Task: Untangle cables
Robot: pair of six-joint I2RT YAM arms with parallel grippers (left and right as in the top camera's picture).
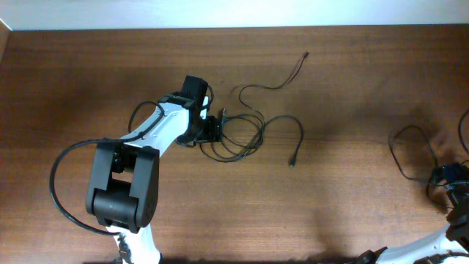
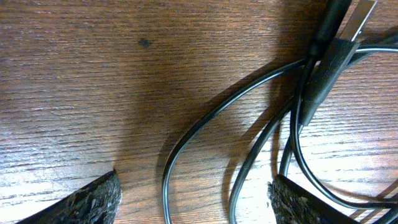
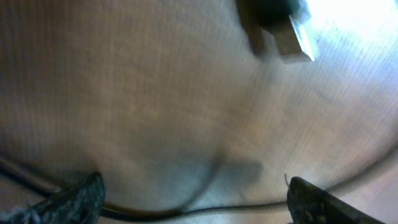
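Observation:
A loose tangle of thin black cables (image 1: 253,128) sprawls on the wooden table, with one plug end at the far side (image 1: 306,53) and another hanging toward the front (image 1: 292,162). My left gripper (image 1: 214,130) is low over the tangle's left edge. In the left wrist view it (image 2: 194,186) is open, with two cable strands (image 2: 186,140) lying between the fingers and a plug (image 2: 357,18) ahead. A separate black cable (image 1: 407,150) loops at the right. My right gripper (image 1: 444,179) is over it and open (image 3: 194,186), with a strand (image 3: 249,206) running between the fingertips and a USB plug (image 3: 293,38) ahead.
The brown wooden table (image 1: 352,213) has a pale wall along its far edge. Thick black wires (image 1: 62,191) loop from the left arm's base at the front left. The right wrist view is blurred.

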